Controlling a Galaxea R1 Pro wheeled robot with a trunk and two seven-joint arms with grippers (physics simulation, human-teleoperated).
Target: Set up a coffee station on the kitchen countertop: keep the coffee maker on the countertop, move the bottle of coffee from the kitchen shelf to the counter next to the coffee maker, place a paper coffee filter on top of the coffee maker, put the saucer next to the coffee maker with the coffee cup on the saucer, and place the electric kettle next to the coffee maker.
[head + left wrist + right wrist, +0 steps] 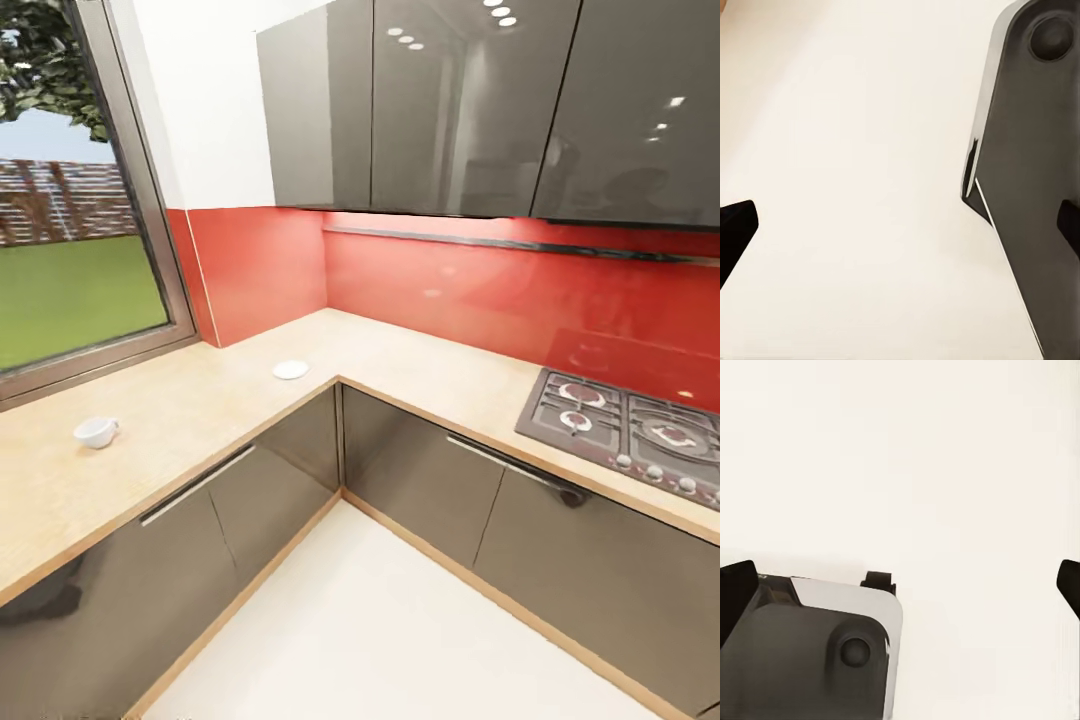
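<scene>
countertop [180,420] | coffee cup [97,432], saucer [291,369] well apart | pincers wide, over floor [870,150]

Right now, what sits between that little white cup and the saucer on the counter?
Nothing: in the head view, only bare countertop separates the cup from the saucer.

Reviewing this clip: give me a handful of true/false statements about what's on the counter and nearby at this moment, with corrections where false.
1. The cup sits on the saucer. False: they lie apart on the countertop, the cup nearer the window.
2. A gas stove is set into the counter on the right. True.
3. The cup stands upright. True.
4. The wall behind the counter is blue. False: the wall is red.
5. The left gripper holds the saucer. False: its fingers are spread over bare floor, nothing between them.
</scene>
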